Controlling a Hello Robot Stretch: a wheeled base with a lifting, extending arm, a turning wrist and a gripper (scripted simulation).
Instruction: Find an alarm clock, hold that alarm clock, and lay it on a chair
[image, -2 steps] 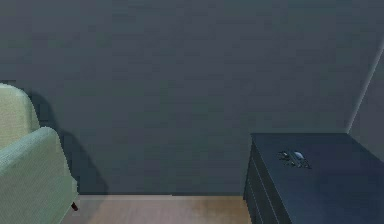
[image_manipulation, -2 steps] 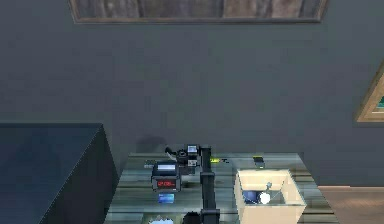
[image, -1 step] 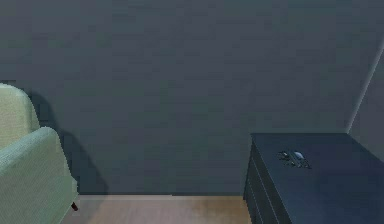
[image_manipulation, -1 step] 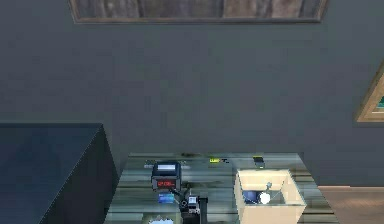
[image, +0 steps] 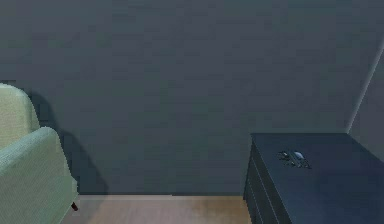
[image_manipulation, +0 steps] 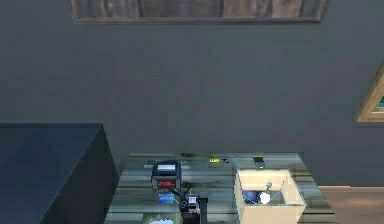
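A small dark box with a red display, seemingly the alarm clock (image_manipulation: 165, 178), stands on a weathered wooden table (image_manipulation: 225, 175) in the arm side view. Just below and right of it, the arm's dark bar rises from the bottom edge, ending in small white squares, with the gripper (image_manipulation: 184, 204) beside them. The tabletop's things lie at and behind the gripper, so I cannot tell whether it holds anything. A pale green armchair (image: 30, 165) stands at the forward view's left edge.
A dark dresser (image: 320, 185) at the forward view's lower right carries a small dark object (image: 293, 157); the dresser (image_manipulation: 50, 170) also adjoins the table's left. On the table sit a cream open box (image_manipulation: 268, 192) and small items. Framed pictures (image_manipulation: 200, 8) hang on the blue-grey wall.
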